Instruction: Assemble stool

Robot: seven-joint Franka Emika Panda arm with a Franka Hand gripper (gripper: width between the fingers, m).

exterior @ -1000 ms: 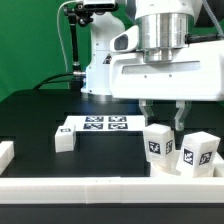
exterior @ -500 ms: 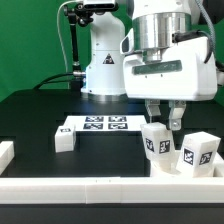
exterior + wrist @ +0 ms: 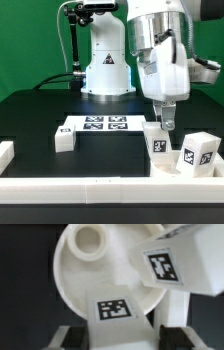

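A black desk [image 3: 30,120] carries a white arm [image 3: 160,55] that reaches down near the front edge, toward the exterior view's right. A long rail [image 3: 90,186] lines that edge. Behind it the round disc [image 3: 80,286] lies flat. The marker board [image 3: 97,124] lies mid-desk. The gripper [image 3: 160,124] is clamped on an upright leg [image 3: 157,143] standing on the disc. A second leg [image 3: 197,153] tilts just beside it. A third leg [image 3: 64,139] lies at the marker board's end on the exterior view's left.
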